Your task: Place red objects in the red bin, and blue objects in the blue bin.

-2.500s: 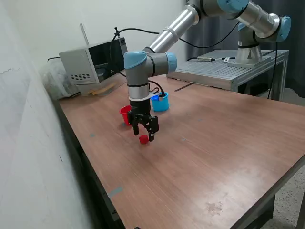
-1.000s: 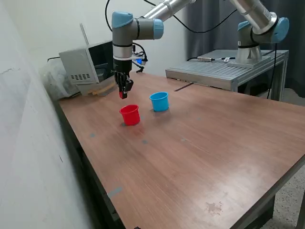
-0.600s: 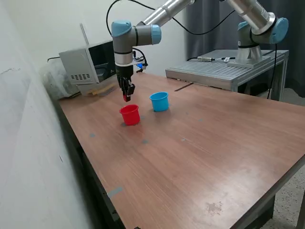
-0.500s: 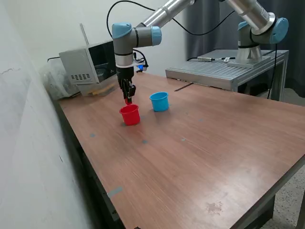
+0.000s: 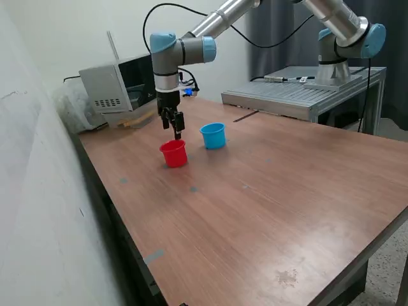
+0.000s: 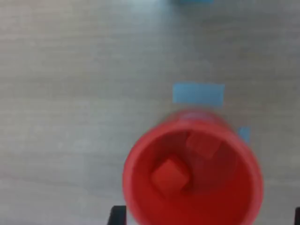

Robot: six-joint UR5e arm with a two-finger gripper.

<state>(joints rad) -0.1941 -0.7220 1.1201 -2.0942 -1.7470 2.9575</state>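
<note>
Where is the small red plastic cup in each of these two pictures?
Exterior view: the small red plastic cup stands on the wooden table, just below the gripper.
Wrist view: the cup is seen from above, two red cubes inside.
Shared landmark: the light blue cup, a sliver in the wrist view.

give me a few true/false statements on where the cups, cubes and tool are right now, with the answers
1. The red cup holds two red cubes. True; the wrist view shows both inside it.
2. The light blue cup lies tipped on its side. False; it stands upright on the table.
3. The tool hangs directly above the red cup. True.
4. The tool grips a red cube. False; nothing red shows between its fingers, and the cubes lie in the cup.
5. The red cup stands to the exterior view's right of the blue cup. False; it stands to its left.
</note>
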